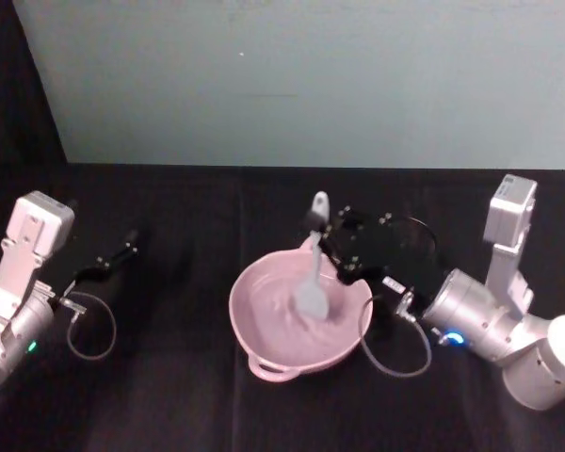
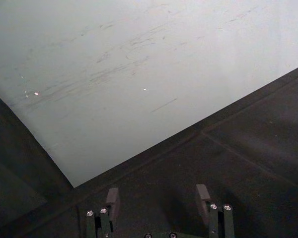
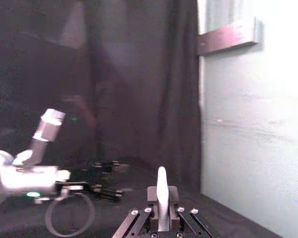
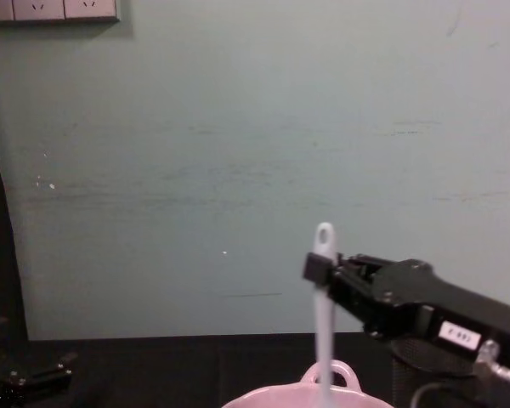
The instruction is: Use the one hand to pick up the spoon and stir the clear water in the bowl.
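The chest view's bottom edge cuts off the bowl [image 4: 280, 396] below its rim and the head of the spoon [image 4: 324, 323], blurred in the head view.

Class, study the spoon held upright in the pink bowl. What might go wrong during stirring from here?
The right hand pinches the spoon high on its slim handle, so the head may swing or slip.
The head is down inside the bowl; a wide sweep might knock the wall and shove it.
The left hand sits far off, so nothing steadies the bowl.
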Available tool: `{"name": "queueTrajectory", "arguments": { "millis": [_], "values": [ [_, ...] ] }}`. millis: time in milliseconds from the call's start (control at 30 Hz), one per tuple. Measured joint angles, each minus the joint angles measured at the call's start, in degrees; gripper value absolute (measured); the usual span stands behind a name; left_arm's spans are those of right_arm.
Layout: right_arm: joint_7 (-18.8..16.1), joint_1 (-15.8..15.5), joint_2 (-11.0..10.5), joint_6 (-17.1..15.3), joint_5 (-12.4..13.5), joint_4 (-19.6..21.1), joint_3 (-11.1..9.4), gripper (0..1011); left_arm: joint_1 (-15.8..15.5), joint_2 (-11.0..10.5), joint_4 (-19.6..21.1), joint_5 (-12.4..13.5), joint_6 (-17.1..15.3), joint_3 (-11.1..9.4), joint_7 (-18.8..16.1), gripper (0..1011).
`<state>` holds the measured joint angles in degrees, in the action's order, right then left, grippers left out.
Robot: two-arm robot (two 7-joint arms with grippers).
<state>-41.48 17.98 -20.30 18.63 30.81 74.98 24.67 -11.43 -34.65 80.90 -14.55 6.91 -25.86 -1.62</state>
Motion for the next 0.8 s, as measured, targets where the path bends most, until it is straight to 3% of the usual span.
{"name": "queueTrajectory", "arguments": {
  "millis": [167, 333, 533, 800],
  "values": [
    [-2.33, 0.13, 1.19, -0.54, 1.32, -0.10, 2.01, 124, 0.00, 0.00, 0.00, 0.00, 0.00, 0.00, 0.00, 1005],
    [-4.06, 2.48, 3.98, 0.56, 1.88, -3.65, 4.26, 124, 0.00, 0.00, 0.00, 0.00, 0.00, 0.00, 0.00, 1005],
    [-4.03, 5.61, 6.63, 2.58, 1.05, -8.69, 5.03, 124, 0.00, 0.00, 0.00, 0.00, 0.00, 0.00, 0.00, 1004],
    [-3.18, 9.08, 8.16, 4.05, -0.76, -13.70, 4.93, 124, 0.00, 0.00, 0.00, 0.00, 0.00, 0.00, 0.00, 1005]
  ]
}}
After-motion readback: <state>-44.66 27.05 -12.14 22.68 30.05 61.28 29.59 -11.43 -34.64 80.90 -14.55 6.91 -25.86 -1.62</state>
